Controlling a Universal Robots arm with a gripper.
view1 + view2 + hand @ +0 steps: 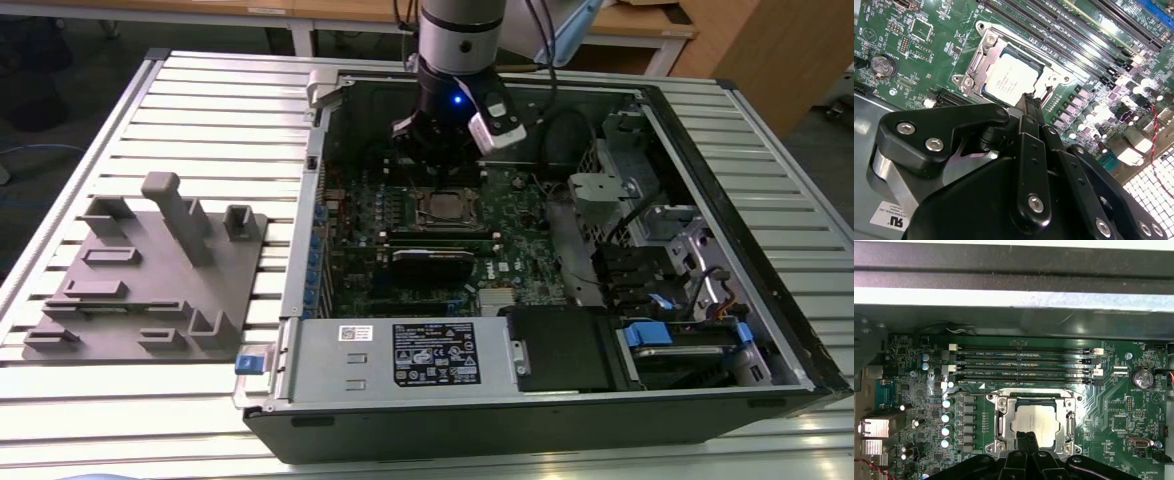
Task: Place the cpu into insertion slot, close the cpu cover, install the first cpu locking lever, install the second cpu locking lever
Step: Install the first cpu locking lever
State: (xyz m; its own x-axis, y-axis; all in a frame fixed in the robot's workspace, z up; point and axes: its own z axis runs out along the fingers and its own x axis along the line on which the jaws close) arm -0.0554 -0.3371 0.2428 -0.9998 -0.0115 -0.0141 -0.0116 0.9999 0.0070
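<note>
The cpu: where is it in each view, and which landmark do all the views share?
Exterior view: cpu near the middle of the motherboard.
First wrist view: cpu just beyond the end effector.
Second wrist view: likewise.
Shared landmark: memory slots beside it.

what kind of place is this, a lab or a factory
Probably a robotics lab or test bench: an open computer case lies on a slatted metal table under a robot arm, with wooden desks behind.
</note>
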